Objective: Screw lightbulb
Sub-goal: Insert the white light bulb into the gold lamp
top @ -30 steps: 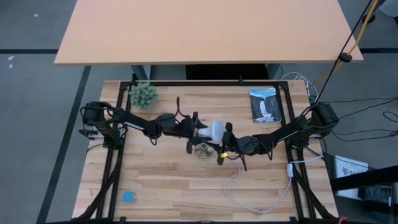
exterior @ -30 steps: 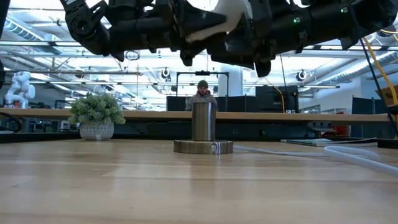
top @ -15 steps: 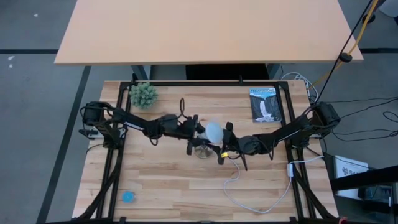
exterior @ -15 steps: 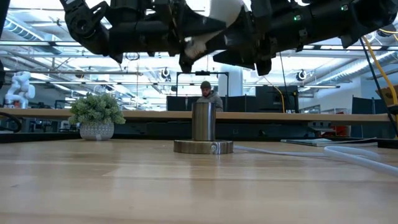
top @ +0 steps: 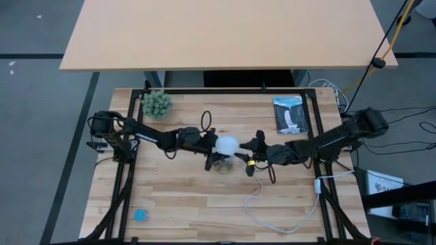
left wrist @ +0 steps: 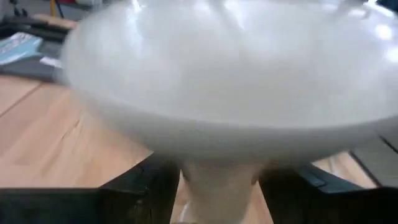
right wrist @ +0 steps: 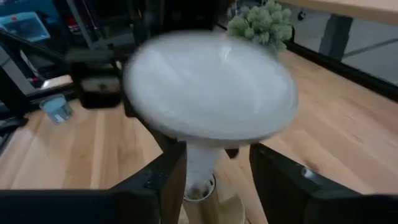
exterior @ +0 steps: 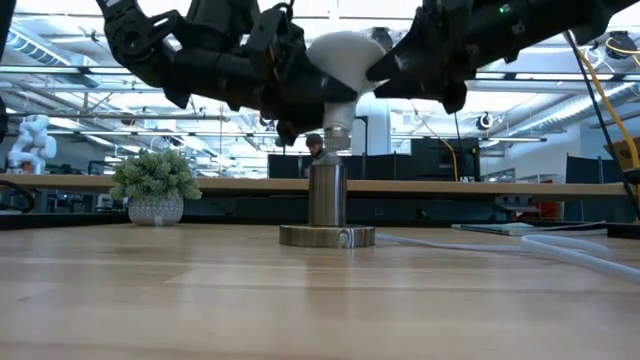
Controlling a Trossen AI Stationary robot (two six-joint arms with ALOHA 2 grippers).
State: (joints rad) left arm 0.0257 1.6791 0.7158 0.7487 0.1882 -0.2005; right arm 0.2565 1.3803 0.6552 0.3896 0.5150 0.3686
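lightbulb (exterior: 340, 55): upright, base over the socket (exterior: 327, 208) mid-bench
left pincer (top: 210, 145): grasping the lightbulb's neck
right pincer (top: 253, 145): just right of lightbulb, grip unclear

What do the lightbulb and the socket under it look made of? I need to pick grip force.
Lightbulb: frosted white globe, matte and even, glass or plastic, can't tell which. Socket: looks like brushed metal, a silvery cylinder on a flat round base with soft reflections.

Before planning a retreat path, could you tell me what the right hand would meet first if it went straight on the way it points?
Probably the white frosted lightbulb directly ahead, then the left hand.
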